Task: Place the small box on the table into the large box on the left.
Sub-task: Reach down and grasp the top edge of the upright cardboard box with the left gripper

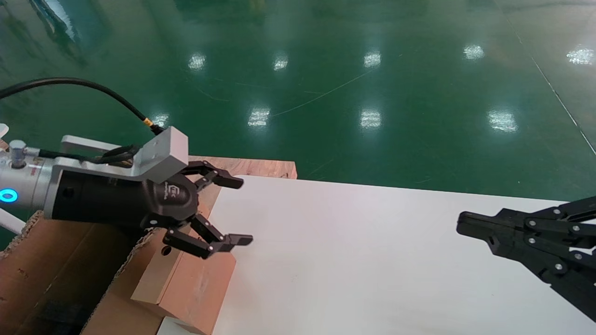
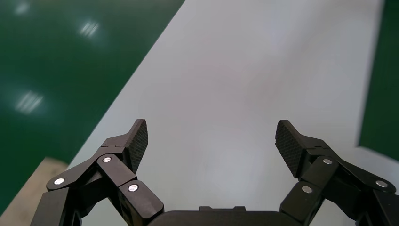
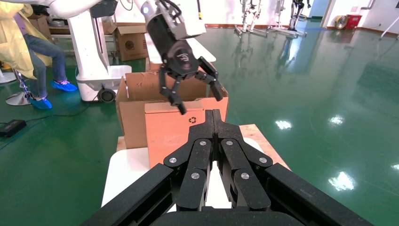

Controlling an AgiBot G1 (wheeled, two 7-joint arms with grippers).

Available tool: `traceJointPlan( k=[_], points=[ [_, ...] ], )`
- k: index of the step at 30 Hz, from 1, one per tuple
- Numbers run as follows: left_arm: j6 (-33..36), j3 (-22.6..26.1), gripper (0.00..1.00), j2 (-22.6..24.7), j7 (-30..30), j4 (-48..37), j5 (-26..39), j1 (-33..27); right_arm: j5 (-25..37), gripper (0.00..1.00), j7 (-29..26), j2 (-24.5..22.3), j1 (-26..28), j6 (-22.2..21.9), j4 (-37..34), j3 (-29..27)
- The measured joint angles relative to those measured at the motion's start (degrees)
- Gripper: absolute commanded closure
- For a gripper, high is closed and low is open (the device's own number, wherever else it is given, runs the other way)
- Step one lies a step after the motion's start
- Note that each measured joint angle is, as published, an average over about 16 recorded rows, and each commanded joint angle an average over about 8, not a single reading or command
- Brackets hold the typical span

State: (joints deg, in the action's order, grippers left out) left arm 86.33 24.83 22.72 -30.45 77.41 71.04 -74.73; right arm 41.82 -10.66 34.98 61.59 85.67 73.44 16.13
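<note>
The small box (image 1: 195, 284), pinkish-brown with a tan strip and a round hole, stands at the left edge of the white table (image 1: 372, 260), against the large box (image 1: 46, 270). My left gripper (image 1: 238, 211) is open and empty, hovering just above the small box's top. Its wrist view shows only bare table (image 2: 235, 70) between the open fingers (image 2: 137, 139). In the right wrist view the left gripper (image 3: 200, 101) hangs over the small box (image 3: 169, 136), with the large box (image 3: 136, 92) behind. My right gripper (image 1: 461, 223) is shut and empty over the table's right side.
A reddish wooden board (image 1: 251, 166) lies behind the table's left corner. Green floor surrounds the table. In the right wrist view a seated person in yellow (image 3: 28, 52), a white robot base (image 3: 94, 66) and another carton (image 3: 129, 42) stand beyond the large box.
</note>
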Motion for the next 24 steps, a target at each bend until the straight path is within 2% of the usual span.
traceJointPlan(
  k=[9, 18, 24],
  points=[
    [2.62, 5.49, 0.00, -0.14, -9.71, 0.44, 11.93, -9.03, -0.01, 1.00, 0.02, -0.01, 0.01, -0.01, -0.02, 0.03],
    [3.10, 8.65, 0.00, -0.57, -13.64, -0.08, 15.67, -12.29, -0.02, 1.00, 0.03, -0.02, 0.01, -0.02, -0.04, 0.03],
    [2.89, 10.40, 0.00, 0.93, -15.69, -0.50, 18.28, -14.11, -0.03, 1.00, 0.04, -0.02, 0.02, -0.02, -0.06, 0.05]
  ],
)
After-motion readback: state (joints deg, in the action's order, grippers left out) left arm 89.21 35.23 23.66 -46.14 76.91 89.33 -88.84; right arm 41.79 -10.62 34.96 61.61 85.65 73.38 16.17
